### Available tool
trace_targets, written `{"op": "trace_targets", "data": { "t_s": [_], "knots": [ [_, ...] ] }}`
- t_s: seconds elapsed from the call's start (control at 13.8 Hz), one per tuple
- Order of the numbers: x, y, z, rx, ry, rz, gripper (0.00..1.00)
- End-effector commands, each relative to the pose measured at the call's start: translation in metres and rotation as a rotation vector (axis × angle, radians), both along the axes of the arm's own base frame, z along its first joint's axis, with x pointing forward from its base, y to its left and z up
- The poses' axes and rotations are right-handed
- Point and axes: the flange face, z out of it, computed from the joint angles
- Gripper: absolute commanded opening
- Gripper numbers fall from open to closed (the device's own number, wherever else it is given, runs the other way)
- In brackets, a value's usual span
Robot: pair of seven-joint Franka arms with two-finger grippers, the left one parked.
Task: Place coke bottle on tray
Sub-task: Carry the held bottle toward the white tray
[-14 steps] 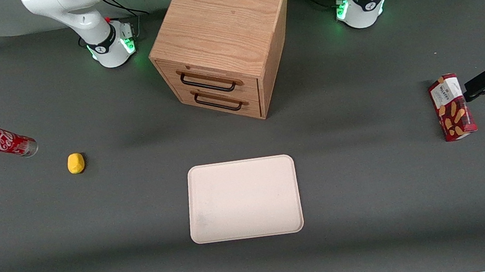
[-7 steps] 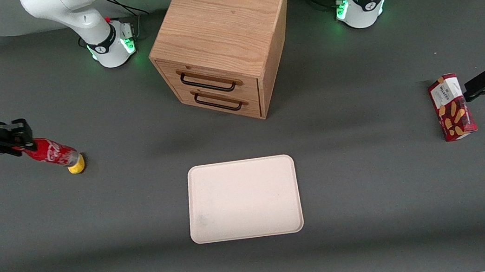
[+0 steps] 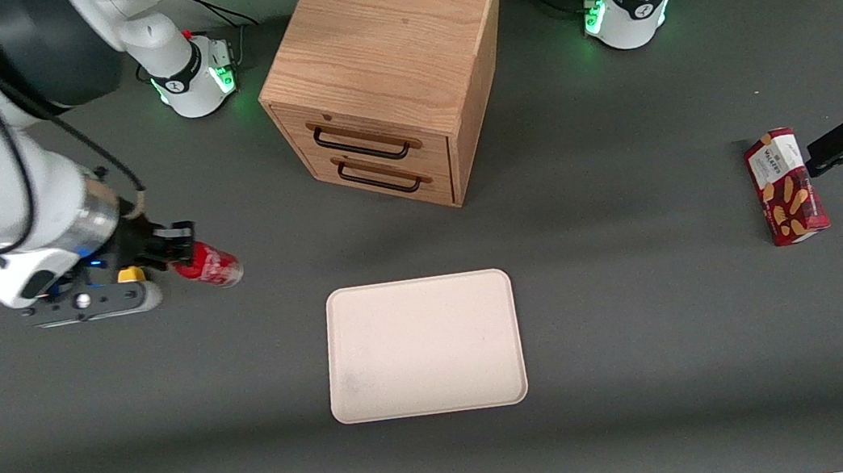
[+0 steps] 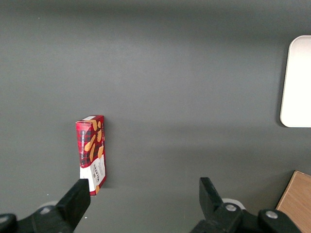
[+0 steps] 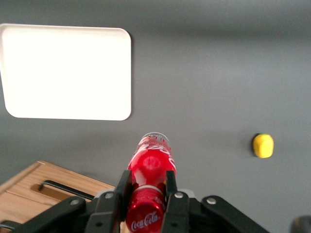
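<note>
Even overhead light, soft shadows; tray [image 5: 68, 73] overexposed white.

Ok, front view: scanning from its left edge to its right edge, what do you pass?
End effector gripping the coke bottle → tray → snack box. The drawer cabinet overlaps the tray's span, so it is left out.

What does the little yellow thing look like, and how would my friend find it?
Start at the wooden drawer cabinet and look toward the working arm's end of the table, where the gripper holds the coke bottle in its fingers above the table. Close by lies the yellow lump on the grey table. It is small and rounded, the only yellow thing there.
</note>
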Motion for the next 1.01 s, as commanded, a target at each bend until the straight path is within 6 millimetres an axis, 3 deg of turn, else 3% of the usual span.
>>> {"op": "trace_targets", "data": {
  "t_s": [0.0,0.14,0.36,0.65,0.94],
  "knots": [
    [0.001,0.043,-0.002,0.012,-0.021,-0.087,0.0],
    [-0.002,0.074,-0.011,0.025,-0.043,-0.13,0.0],
    [-0.007,0.104,-0.019,0.045,-0.062,-0.161,0.0],
    [0.005,0.112,-0.026,0.084,-0.12,-0.15,0.0],
    [0.037,0.119,-0.085,0.087,-0.141,-0.113,0.0]
  ]
}}
